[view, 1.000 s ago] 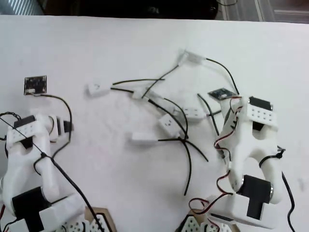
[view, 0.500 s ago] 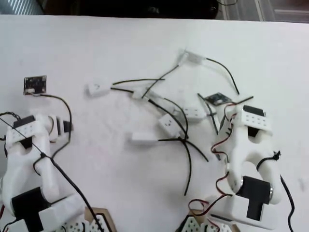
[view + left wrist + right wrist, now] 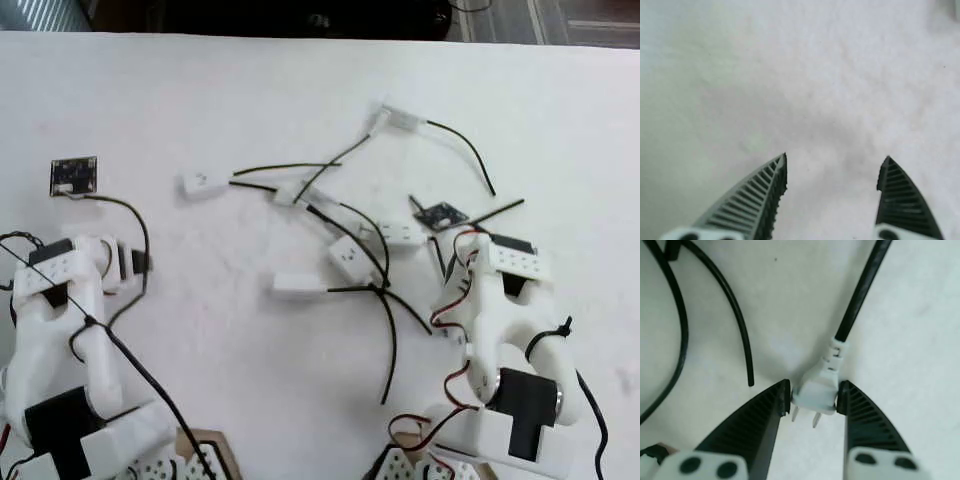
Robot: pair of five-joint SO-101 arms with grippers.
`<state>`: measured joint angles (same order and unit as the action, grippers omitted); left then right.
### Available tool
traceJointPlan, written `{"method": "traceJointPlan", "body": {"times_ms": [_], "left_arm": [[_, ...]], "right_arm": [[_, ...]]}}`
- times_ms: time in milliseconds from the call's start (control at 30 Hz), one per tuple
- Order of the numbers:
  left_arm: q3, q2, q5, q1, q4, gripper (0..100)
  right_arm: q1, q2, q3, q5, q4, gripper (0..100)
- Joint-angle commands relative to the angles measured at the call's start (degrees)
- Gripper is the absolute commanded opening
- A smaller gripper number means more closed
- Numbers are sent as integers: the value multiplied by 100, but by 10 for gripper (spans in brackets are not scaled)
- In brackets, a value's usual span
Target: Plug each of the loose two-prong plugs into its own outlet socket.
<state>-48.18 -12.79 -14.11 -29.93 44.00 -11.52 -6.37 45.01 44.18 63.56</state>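
Note:
My right gripper (image 3: 813,390) has its ribbed fingers pressed against both sides of a white two-prong plug (image 3: 816,394) lying on the table, so it is shut on it. The prongs point toward the wrist and the plug's black cable (image 3: 860,295) runs away from it. In the high view the right arm (image 3: 505,290) stands at the right of a tangle of white outlet sockets (image 3: 350,257) and black cables (image 3: 390,340). My left gripper (image 3: 834,165) is open over bare white table, on the left arm (image 3: 60,300) at the near left.
Other white blocks lie at mid table (image 3: 298,284), farther left (image 3: 200,184) and at the back (image 3: 400,118). Loose black cable ends (image 3: 735,305) lie beside the held plug. A small dark circuit board (image 3: 74,175) sits at the far left, another (image 3: 437,213) by the right arm.
The right arm has drawn back toward its base and shifted slightly left, uncovering a cable stretch at its right. The left arm has not moved.

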Motion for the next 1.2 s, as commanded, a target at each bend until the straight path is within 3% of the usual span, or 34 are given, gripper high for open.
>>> {"method": "traceJointPlan", "body": {"times_ms": [0,133,367,567,800,1167], "left_arm": [[18,-189,26,92,-97,286],[18,-189,26,92,-97,286],[18,-189,26,92,-97,286],[18,-189,26,92,-97,286],[18,-189,26,92,-97,286],[18,-189,26,92,-97,286]], "right_arm": [[-48,-92,44,-18,-101,130],[-145,-136,35,-9,-277,86],[-198,-629,-448,-114,330,195],[92,-1464,-202,-334,743,194],[409,-1578,677,-334,101,194],[22,-488,527,-290,-567,193]]}}
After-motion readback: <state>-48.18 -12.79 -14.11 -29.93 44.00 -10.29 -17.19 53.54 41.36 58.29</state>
